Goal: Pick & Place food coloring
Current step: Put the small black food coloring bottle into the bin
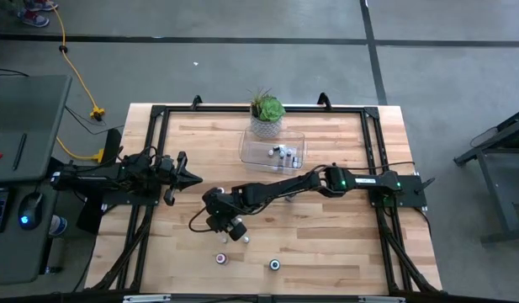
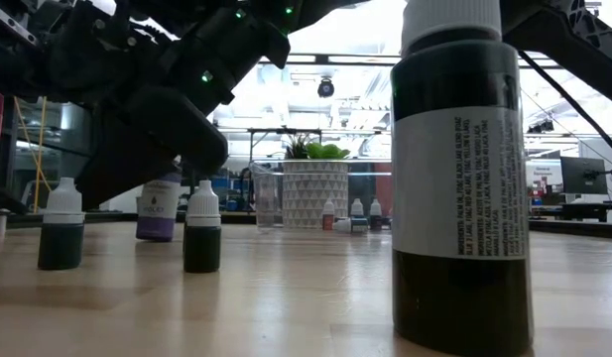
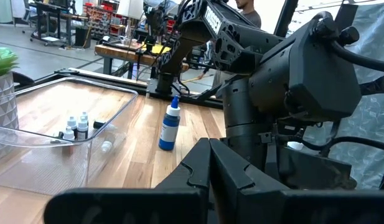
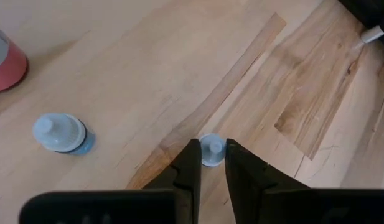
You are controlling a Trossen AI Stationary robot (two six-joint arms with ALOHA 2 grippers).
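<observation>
Right gripper [image 4: 210, 163] reaches out over the middle-front of the wooden table [image 1: 343, 244], pointing down at the boards. Its two dark fingers [image 4: 187, 167] stand close on either side of a small white-capped bottle [image 4: 211, 150], which sits upright between the fingertips. Whether the pads actually press the cap, cannot tell; the gap is narrow and the cap fills it.

Other food coloring near those fingers: a blue bottle [image 4: 60, 133] seen cap-on stands well off to one side, and a red-pink bottle [image 4: 6, 63] lies farther beyond it at the frame edge. In the high view, two more bottles [image 1: 221, 258] [image 1: 275, 265] stand on the table nearer the front edge than the gripper.

The clear tray [image 1: 294, 140] holds several small bottles [image 1: 283, 154], well behind the right gripper, just beside the potted plant [image 1: 267, 114].

Left gripper [image 1: 192, 178] waits at the table's left side, apart from all bottles. Its fingers [image 3: 223, 168] appear pressed together, tips meeting, nothing held.
</observation>
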